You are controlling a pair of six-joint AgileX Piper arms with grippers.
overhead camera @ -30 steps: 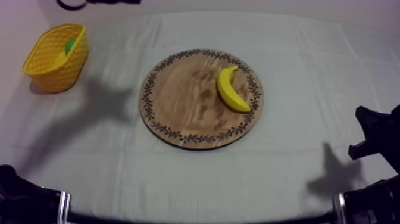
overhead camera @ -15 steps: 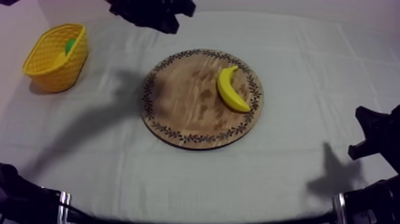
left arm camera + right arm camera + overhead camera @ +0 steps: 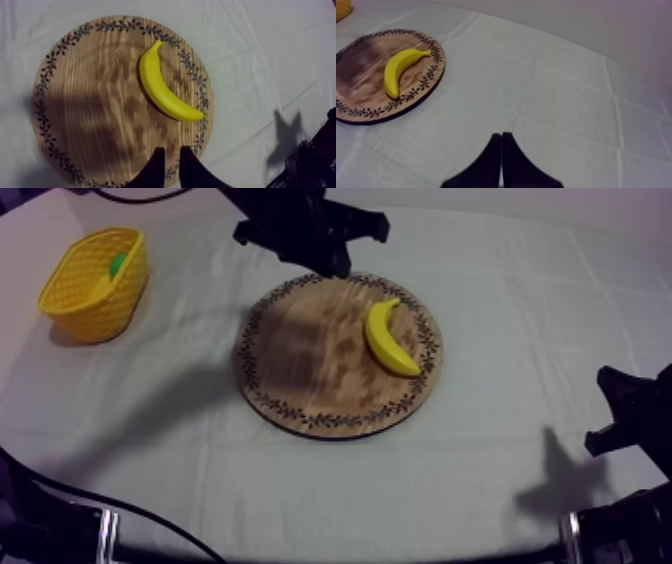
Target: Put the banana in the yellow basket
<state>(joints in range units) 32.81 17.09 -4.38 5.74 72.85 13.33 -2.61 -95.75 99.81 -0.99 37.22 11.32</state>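
The yellow banana [image 3: 388,338] lies on the right half of the round wooden board [image 3: 300,368] in the middle of the table. My left arm reaches in from the upper left, and my left gripper [image 3: 335,268] hangs over the board's far rim. In the left wrist view its fingers [image 3: 155,170] stand slightly apart, open and holding nothing, over the board's rim [image 3: 45,130], a short way from the banana [image 3: 162,90]. The yellow basket [image 3: 95,283] stands at the far left. My right gripper [image 3: 501,135] is shut on nothing and hovers above the cloth at the right [image 3: 625,413].
A green toy fruit [image 3: 118,264] lies inside the basket. Bare cloth [image 3: 561,100] stretches between the board [image 3: 366,105] and my right gripper. The left arm's shadow falls across the board's left half.
My left arm has swung in from the top edge toward the board and now hangs over its far rim. The banana, the basket and the right arm have not moved.
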